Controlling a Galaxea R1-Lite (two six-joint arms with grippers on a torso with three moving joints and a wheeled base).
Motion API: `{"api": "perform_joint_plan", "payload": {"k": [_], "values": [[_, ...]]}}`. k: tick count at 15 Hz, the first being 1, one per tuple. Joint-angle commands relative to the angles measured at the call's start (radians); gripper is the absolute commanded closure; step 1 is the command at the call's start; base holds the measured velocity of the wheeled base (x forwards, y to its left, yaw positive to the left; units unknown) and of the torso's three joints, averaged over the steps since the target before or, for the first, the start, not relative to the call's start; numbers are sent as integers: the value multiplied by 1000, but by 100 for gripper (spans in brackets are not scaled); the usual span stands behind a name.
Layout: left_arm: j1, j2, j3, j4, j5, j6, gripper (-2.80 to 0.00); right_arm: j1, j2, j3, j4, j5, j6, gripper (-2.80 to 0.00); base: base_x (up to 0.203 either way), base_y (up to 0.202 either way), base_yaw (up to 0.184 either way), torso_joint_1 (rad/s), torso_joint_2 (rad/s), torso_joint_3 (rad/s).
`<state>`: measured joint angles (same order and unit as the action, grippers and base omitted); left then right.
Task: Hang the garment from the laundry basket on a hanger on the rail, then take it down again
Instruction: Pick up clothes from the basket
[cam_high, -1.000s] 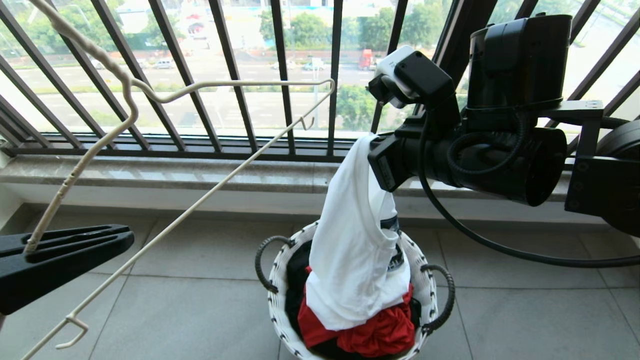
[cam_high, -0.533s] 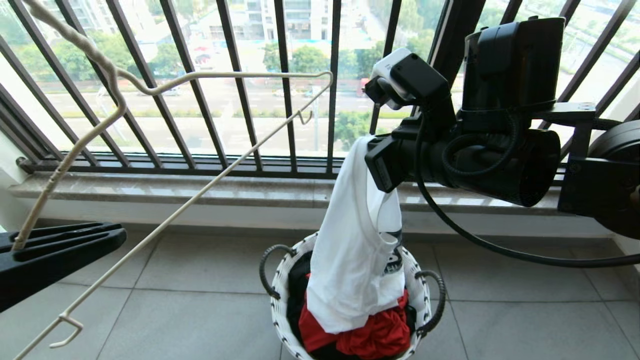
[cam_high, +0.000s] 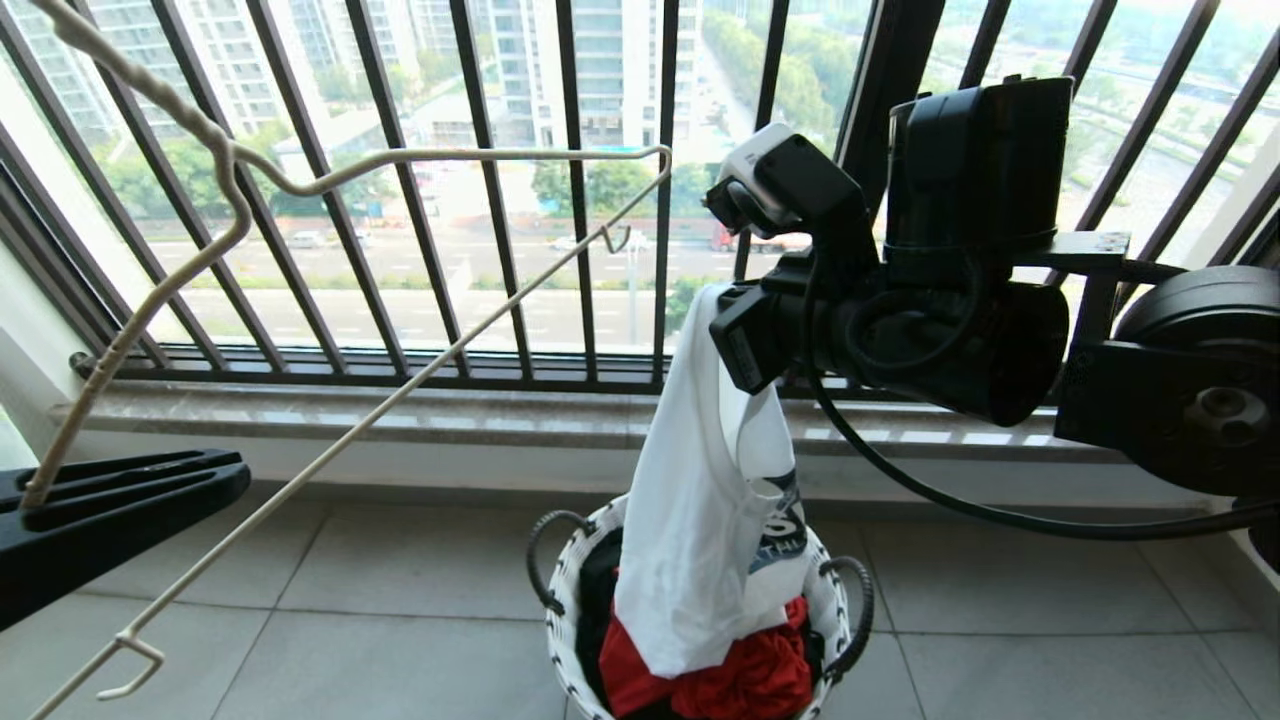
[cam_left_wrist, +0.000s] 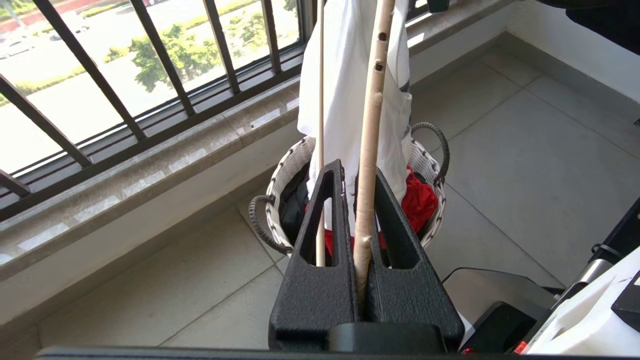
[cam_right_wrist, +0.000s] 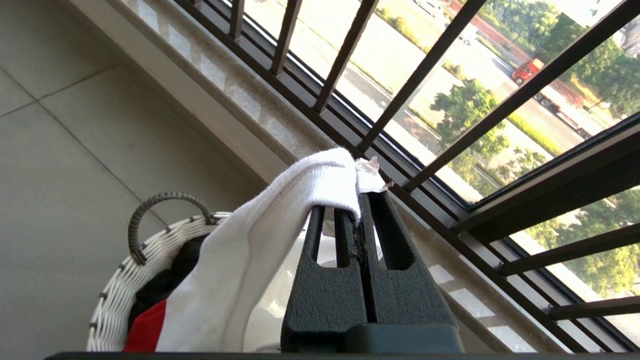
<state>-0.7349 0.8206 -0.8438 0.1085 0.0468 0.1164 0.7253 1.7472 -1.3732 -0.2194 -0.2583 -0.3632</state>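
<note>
Head view: right end effector (cam_high: 735, 345) clamped on T-shirt (cam_high: 700, 530), lifted above basket (cam_high: 560, 590); left end effector (cam_high: 60, 505) pinching hanger (cam_high: 420, 160) shoulder, ready for threading.

Your head camera looks forward and down across the tiled floor toward the balcony railing (cam_high: 560, 200), both arms inside its frame. Each wrist camera sits close behind its own fingers. All three views share the laundry basket (cam_high: 560, 610) (cam_left_wrist: 280, 180) (cam_right_wrist: 125, 280) by the sill.
</note>
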Motion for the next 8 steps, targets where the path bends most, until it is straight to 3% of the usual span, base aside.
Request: {"api": "perform_joint_plan", "payload": {"k": [1,8], "values": [[0,3,0,0,1,0,0,0,6,27,-7,-1,-2,0,0,0,0,2,2,200],[0,-1,0,0,1,0,0,1,8,41,-25,-2,-2,0,0,0,0,1,4,203]]}}
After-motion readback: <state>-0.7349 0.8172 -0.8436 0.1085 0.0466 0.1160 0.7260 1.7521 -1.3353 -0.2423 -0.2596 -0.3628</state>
